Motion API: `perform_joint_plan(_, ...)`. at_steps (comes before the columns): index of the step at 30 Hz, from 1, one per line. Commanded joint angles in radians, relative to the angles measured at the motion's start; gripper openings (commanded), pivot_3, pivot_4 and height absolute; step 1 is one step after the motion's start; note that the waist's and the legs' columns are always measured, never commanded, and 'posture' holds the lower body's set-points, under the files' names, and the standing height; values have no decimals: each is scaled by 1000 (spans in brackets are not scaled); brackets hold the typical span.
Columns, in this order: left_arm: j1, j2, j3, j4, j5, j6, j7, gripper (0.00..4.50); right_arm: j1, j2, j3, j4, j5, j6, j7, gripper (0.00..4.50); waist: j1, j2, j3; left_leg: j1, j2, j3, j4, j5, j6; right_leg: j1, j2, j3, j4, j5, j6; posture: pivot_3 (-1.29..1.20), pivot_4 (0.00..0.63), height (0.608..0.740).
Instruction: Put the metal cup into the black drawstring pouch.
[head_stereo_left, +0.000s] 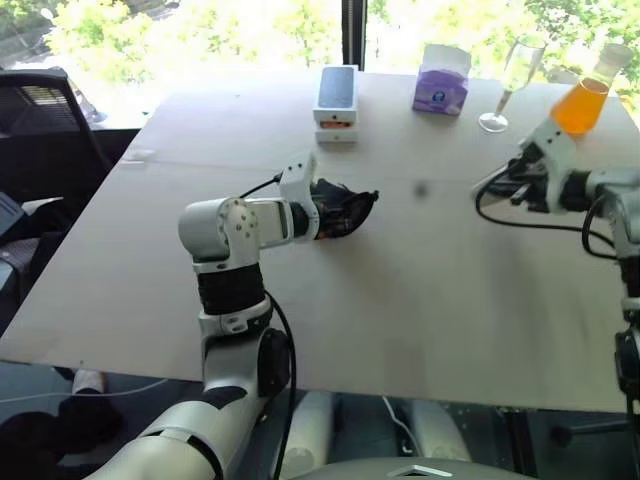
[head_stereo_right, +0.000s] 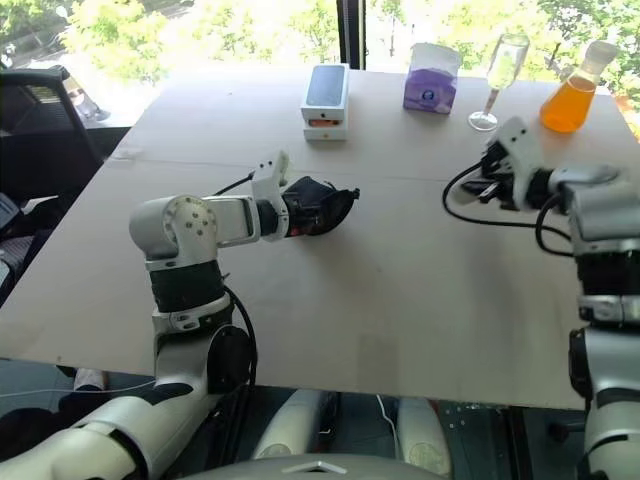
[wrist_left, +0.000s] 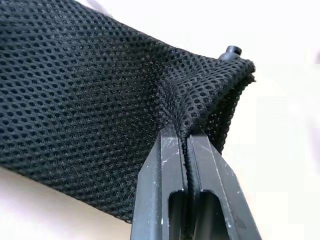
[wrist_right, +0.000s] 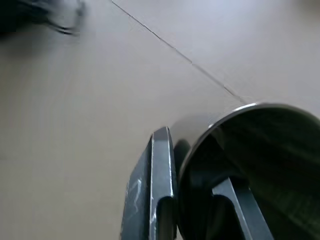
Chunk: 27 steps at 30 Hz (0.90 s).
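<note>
The black drawstring pouch (head_stereo_left: 345, 210) is a black mesh bag held just above the middle of the table. My left gripper (wrist_left: 187, 137) is shut on a fold of its cloth near the mouth. A small cord stopper (wrist_left: 232, 50) shows at the pouch's far corner. At the right side of the table, my right gripper (wrist_right: 192, 157) is shut on the rim of the metal cup (wrist_right: 270, 145), one finger outside the wall and one inside. In the head views the cup is partly in view at the right gripper's fingers.
Along the table's far edge stand a phone box (head_stereo_left: 337, 95), a purple tissue box (head_stereo_left: 442, 80), a clear wine glass (head_stereo_left: 515, 75) and a flask of orange liquid (head_stereo_left: 585, 95), the last two close behind my right hand. A black chair (head_stereo_left: 40, 120) stands at the left.
</note>
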Motion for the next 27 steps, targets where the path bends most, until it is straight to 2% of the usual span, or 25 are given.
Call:
perform_joint_plan(1,-39,-8,69,81,-59,6,33,0,97,181,-135,-359,125,166,-188,150,-8,1,0,0,0,2,0,0,0,-1,0,2,1,0,0,0,150,740)
perform_joint_plan(6,-74,38,37,189,-133,6,28,0,130,533,-213,-518,208,240,-441,150,-7,1,0,5,-1,3,0,0,0,-2,2,3,7,0,0,0,150,740)
perform_joint_plan(9,-88,63,-1,226,-151,6,26,0,118,676,-232,-520,263,232,-535,150,-3,1,0,6,-2,2,0,1,-1,-1,2,3,9,0,0,0,150,740)
perform_joint_plan(11,-96,73,-21,236,-169,6,19,0,133,733,-211,-491,281,205,-568,150,-4,1,0,6,-2,2,0,1,-1,-2,2,3,9,0,0,0,150,740)
perform_joint_plan(18,-87,85,-49,209,-239,6,27,0,184,797,-152,-325,327,80,-603,150,-8,1,0,6,-2,3,-2,1,-2,-2,2,4,8,0,0,0,150,740)
perform_joint_plan(27,-59,79,-52,146,-330,6,86,0,251,708,9,-257,302,-4,-604,150,-11,1,0,5,-2,3,-3,1,-2,-3,2,5,6,0,0,0,150,740)
